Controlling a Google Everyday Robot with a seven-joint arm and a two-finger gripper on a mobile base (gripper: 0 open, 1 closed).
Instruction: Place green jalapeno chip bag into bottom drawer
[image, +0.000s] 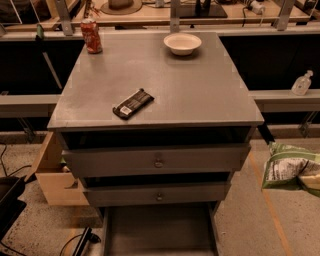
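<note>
The green jalapeno chip bag (289, 167) hangs in the air at the right edge, to the right of the cabinet and level with the middle drawer. My gripper (313, 179) shows only partly at the right edge, shut on the bag's right side. The bottom drawer (160, 231) is pulled out at the lower centre, its flat grey floor showing. The bag is to the right of and above the drawer, apart from it.
On the cabinet top (210, 95) lie a flat black wrapped bar (133, 103), a red soda can (91, 36) and a white bowl (182, 43). The two upper knobbed drawers (158, 161) are nearly closed. A cardboard box (52, 175) stands left; a clear bottle (302, 83) sits on the right ledge.
</note>
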